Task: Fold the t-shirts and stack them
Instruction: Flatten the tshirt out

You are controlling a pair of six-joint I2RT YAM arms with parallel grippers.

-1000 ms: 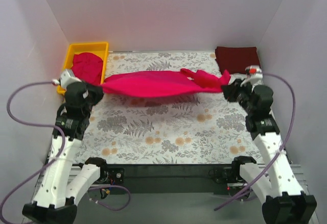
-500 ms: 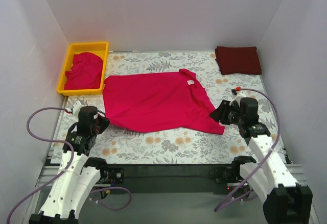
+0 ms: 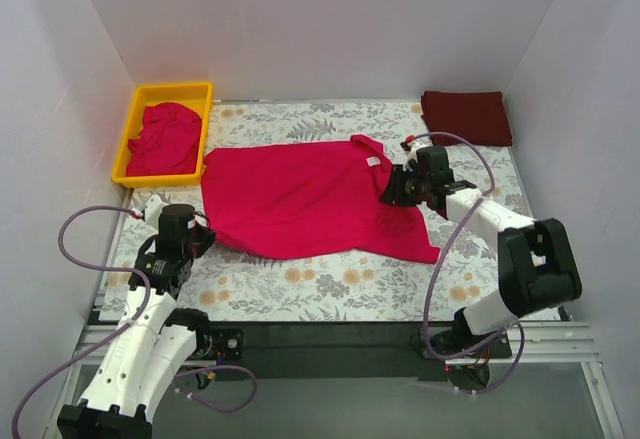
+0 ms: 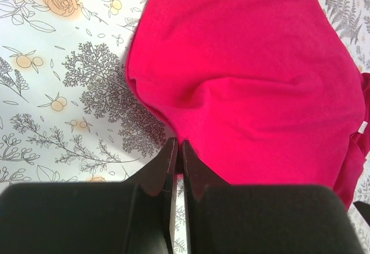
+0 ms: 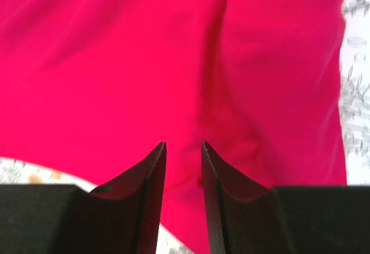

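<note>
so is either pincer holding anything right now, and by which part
The left pincer is shut on the near-left edge of the spread shirt. The right pincer hangs partly open over it, holding nothing.

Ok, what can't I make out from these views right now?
- Left wrist view: the shut left claw meets the edge of the spread shirt; its own fingers hide whether cloth is pinched.
- Right wrist view: whether the partly open right claw touches that shirt; no side angle.
- Top view: how many shirts lie in the tray; they are one crumpled heap.
</note>
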